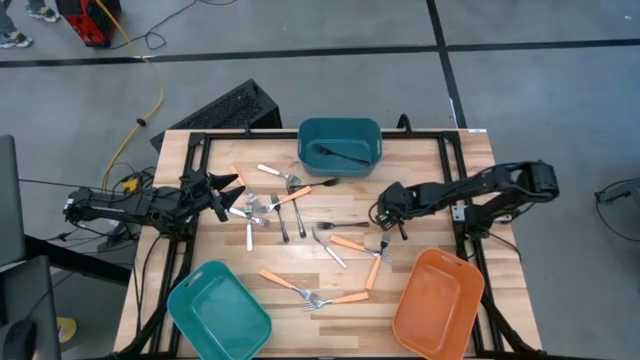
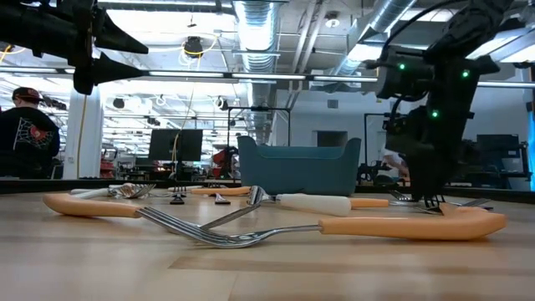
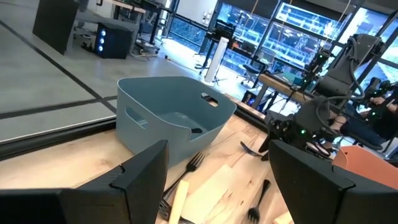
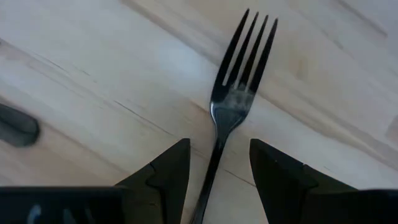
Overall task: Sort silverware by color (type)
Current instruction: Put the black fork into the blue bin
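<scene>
**Inspector:** Start with the silverware (image 1: 300, 215). Where does it lie?

**Recorder:** Scattered over the middle of the bench (image 1: 450, 160). Orange-handled forks (image 1: 345, 297) sit near the front edge between the two front bins; others lie near the centre, mixed with all-silver pieces and a few dark ones. One dark utensil (image 1: 340, 154) is already inside the dark teal bin (image 1: 340, 145) at the back edge.

**Inspector:** And the piece under the right arm?

**Recorder:** A dark fork (image 4: 239, 93) lies flat on the wood, tines pointing away from the wrist camera. Its handle runs back between the two fingers of the right gripper (image 4: 217, 165).

**Inspector:** Is it gripped?

**Recorder:** The right wrist view shows the fingers spread, one on each side of the handle, with wood visible between each finger and the handle (so straddling, not pinching). In the high view that gripper (image 1: 385, 212) is right of centre.

**Inspector:** The left arm?

**Recorder:** The left gripper (image 1: 222, 195) is at the left edge, above the bench, beside a cluster of silver pieces, its fingers spread wide and holding nothing.

**Inspector:** Remaining bins?

**Recorder:** A light teal bin (image 1: 218, 312) at the front-left corner, an orange bin (image 1: 437, 305) at the front-right corner. I see nothing in either.
</scene>
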Motion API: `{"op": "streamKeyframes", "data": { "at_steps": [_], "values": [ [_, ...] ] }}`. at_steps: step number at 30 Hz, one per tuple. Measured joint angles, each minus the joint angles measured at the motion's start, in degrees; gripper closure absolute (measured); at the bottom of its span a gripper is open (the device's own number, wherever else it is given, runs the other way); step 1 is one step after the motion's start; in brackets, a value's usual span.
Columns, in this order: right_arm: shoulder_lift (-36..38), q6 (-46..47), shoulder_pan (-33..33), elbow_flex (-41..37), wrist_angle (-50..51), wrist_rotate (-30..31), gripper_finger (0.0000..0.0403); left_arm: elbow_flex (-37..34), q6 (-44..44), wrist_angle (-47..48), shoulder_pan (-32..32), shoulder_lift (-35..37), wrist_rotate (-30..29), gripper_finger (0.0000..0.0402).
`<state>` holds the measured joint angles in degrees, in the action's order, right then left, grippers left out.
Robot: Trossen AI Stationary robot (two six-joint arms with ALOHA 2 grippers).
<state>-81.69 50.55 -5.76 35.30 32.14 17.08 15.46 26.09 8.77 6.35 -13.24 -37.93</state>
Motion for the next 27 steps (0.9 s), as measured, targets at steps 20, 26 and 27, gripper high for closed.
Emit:
{"op": "streamKeyframes", "data": {
  "at_steps": [20,26,27],
  "values": [
    [-1.9,-0.7,0.0,0.2,-0.1,-2.2,0.0317,0.0,0.1,0.0,0.0,0.0,-0.4,0.0140],
    [-1.9,0.4,0.0,0.1,-1.0,-1.5,0.0354,0.0,0.1,0.0,0.0,0.0,-0.4,0.0140],
    [-1.9,0.4,0.0,0.1,-1.2,-1.5,0.0358,0.0,0.1,0.0,0.0,0.0,-0.4,0.0140]
  ]
}}
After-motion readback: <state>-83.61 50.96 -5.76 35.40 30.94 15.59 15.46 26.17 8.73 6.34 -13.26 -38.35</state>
